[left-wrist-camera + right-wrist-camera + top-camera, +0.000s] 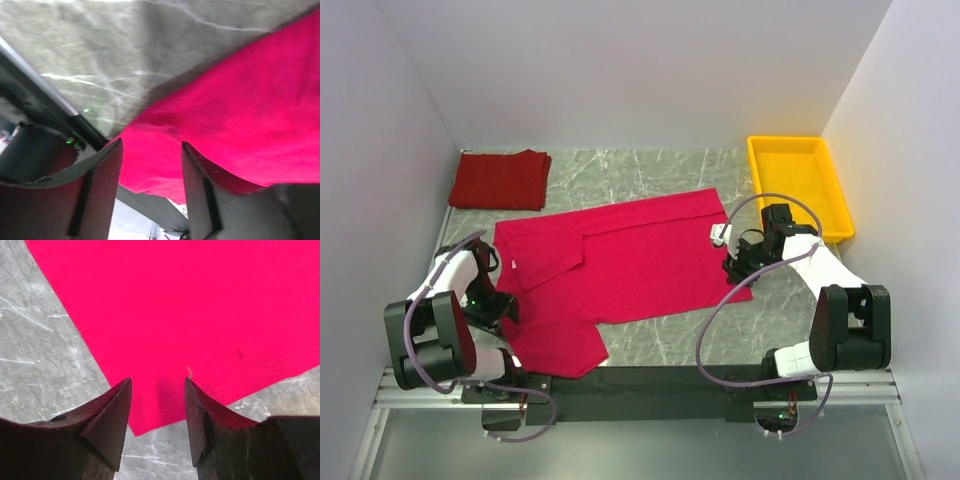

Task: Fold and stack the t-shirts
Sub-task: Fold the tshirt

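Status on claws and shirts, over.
Left claw open at crimson shirt, left edge; right claw open over its right corner. Darker shirt folded, far left. Path clear.

Left arm (448,272) and right arm (810,262): white shells over boxy black joint blocks. Grey-purple cables (703,340) looped from wrist to base. Black plate (650,382) between the bases. Dark wedge-shaped fingers (107,425), pointed at the tips. Small green light (68,142) on the left arm.

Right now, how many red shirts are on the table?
2. The bright crimson t-shirt lies spread out in the middle of the table; the darker red t-shirt sits folded at the far left corner. No other shows; one could hide underneath.
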Controlling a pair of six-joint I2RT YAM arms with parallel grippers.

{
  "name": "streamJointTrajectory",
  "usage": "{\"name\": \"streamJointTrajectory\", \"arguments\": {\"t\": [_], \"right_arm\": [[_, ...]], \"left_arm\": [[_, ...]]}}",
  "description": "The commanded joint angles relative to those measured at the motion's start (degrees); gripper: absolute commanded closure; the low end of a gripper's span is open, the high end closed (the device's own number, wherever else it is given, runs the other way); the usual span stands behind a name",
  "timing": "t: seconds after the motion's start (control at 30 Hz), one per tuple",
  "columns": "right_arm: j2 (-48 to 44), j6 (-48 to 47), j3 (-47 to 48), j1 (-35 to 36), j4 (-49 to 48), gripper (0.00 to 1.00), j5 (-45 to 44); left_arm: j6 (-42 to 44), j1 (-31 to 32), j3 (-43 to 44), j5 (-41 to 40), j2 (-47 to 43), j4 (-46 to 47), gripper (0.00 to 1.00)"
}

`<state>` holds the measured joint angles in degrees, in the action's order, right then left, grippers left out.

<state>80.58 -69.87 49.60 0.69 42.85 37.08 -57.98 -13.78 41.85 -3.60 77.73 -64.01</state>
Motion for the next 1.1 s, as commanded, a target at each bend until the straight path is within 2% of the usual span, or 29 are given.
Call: {"name": "streamJointTrajectory", "arguments": {"t": [0.0, 0.07, 0.17, 0.4, 0.5, 0.53, 0.57, 0.6, 0.7, 0.9, 1.07], "right_arm": [[-0.2, 0.6, 2.3, -0.4, 0.7, 0.47, 1.7], [-0.1, 0.9, 2.4, -0.3, 1.2, 0.47, 2.4], [-0.2, 1.2, 2.5, -0.3, 1.2, 0.47, 3.0], [-0.1, 1.3, 2.8, -0.3, 1.5, 0.47, 3.3], [0.0, 1.6, 3.3, -1.8, 2.2, 0.47, 4.0], [0.0, 1.7, 3.5, -2.0, 2.4, 0.47, 4.1], [0.0, 1.7, 3.7, -2.0, 2.7, 0.47, 4.2], [-0.1, 1.7, 4.0, -2.1, 3.3, 0.47, 4.5], [-0.3, 0.9, 4.4, -2.3, 4.6, 0.47, 4.4], [0.1, -7.5, 3.7, -2.4, 10.6, 0.47, 3.3], [0.7, -15.1, 0.3, -2.4, 12.4, 0.47, -3.3]], "left_arm": [[-1.3, 0.3, 2.2, -4.0, -2.0, -4.8, 0.43], [-2.6, 0.2, 2.6, -5.3, -0.8, -5.5, 0.39], [-2.5, 0.3, 0.8, -5.3, 1.4, -3.0, 0.4], [-1.2, 1.0, 2.0, -4.1, 6.7, 2.9, 0.48], [-0.5, 1.3, 2.2, -3.4, 8.3, 4.7, 0.6], [0.0, 1.3, 1.9, -3.0, 8.7, 5.9, 0.71], [0.0, 1.3, 1.1, -2.9, 8.9, 6.3, 0.74], [0.0, 1.3, 0.9, -2.7, 9.0, 6.5, 0.9], [0.5, 1.3, -0.3, -1.8, 8.1, 7.7, 0.99], [2.8, 1.3, 1.3, 0.0, 2.5, 6.2, 0.99], [3.7, 1.2, 0.1, 3.2, -1.0, 6.2, 0.99]]}}
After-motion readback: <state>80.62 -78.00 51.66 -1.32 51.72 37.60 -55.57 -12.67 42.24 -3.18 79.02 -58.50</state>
